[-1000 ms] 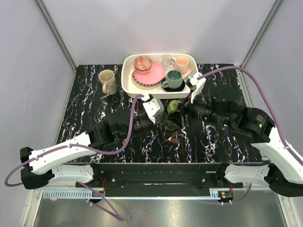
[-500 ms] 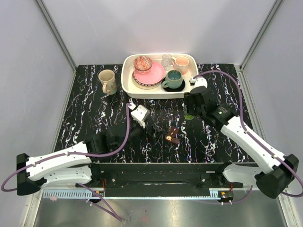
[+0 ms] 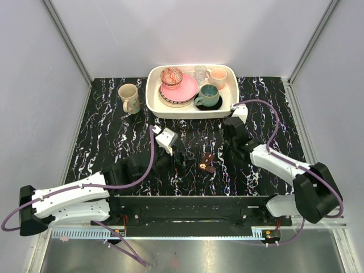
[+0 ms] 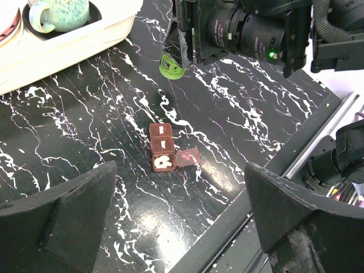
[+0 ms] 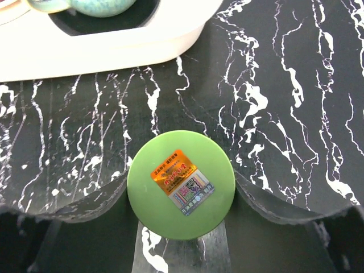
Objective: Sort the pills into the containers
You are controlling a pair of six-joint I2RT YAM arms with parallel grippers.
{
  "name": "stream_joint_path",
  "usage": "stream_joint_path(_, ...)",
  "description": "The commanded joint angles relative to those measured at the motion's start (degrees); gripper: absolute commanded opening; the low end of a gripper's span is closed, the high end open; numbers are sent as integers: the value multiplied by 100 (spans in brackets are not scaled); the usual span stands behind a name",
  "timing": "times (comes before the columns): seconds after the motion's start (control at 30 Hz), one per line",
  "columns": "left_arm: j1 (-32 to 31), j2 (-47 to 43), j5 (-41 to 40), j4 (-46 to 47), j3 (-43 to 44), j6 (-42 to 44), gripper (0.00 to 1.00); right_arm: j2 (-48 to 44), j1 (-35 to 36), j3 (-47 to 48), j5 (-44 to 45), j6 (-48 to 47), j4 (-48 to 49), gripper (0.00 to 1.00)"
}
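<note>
The containers, a small dark-brown case [image 4: 161, 147] with a row of compartments, lie on the black marble table [image 3: 114, 142]. The case's end compartment stands open with its pinkish lid [image 4: 187, 157] flipped aside, and white pills [image 4: 162, 162] lie inside. In the top view the case [image 3: 206, 161] sits between both arms. My left gripper [image 4: 182, 227] hangs open just near-left of it, holding nothing. My right gripper [image 5: 181, 227] is shut on a green round-capped bottle [image 5: 181, 185], upright and low over the table right of the case. That bottle [image 4: 170, 65] shows in the left wrist view too.
A white tray [image 3: 153, 102] of crockery stands at the back centre, its rim [image 5: 114, 51] just beyond the bottle. A beige mug [image 3: 129, 98] stands left of the tray. The black front rail [image 3: 187, 205] runs along the near edge.
My left gripper opened wide and drew back to the near left, away from the case. My right arm carried the green bottle from above the case down to its right.
</note>
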Motion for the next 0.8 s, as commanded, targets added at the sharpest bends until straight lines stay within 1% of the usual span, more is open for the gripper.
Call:
stream_joint_path(0.0, 12, -137, 24, 263, -94, -130, 99, 238, -50, -318, 641, 25, 1670, 0)
stream_joint_path(0.17, 12, -198, 67, 263, -182, -165, 99, 809, -50, -309, 800, 60, 1786, 0)
stream_joint_path(0.27, 12, -260, 41, 246, -243, -183, 99, 942, -50, -371, 765, 209, 1813, 0)
stream_joint_path(0.3, 12, -277, 24, 246, -270, -192, 99, 960, -50, -406, 747, 280, 1830, 2)
stream_joint_path(0.33, 12, -303, 24, 254, -279, -218, 99, 960, -50, -510, 712, 306, 1856, 13)
stream_joint_path(0.4, 12, -330, 6, 281, -340, -218, 99, 951, -50, -608, 677, 376, 1909, 25)
stream_joint_path(0.43, 12, -330, 6, 298, -358, -236, 99, 908, -50, -678, 642, 403, 1909, 36)
stream_joint_path(0.47, 12, -330, 15, 316, -375, -253, 99, 890, -50, -722, 624, 412, 1909, 43)
stream_joint_path(0.53, 12, -295, 15, 342, -402, -262, 99, 820, -50, -810, 563, 412, 1918, 51)
stream_joint_path(0.57, 12, -277, 24, 351, -402, -271, 99, 793, -50, -836, 554, 403, 1901, 59)
stream_joint_path(0.7, 12, -172, 59, 369, -402, -280, 99, 582, -50, -881, 474, 324, 1734, 70)
stream_joint_path(0.77, 12, -146, 59, 404, -393, -280, 99, 381, -50, -837, 431, 254, 1550, 78)
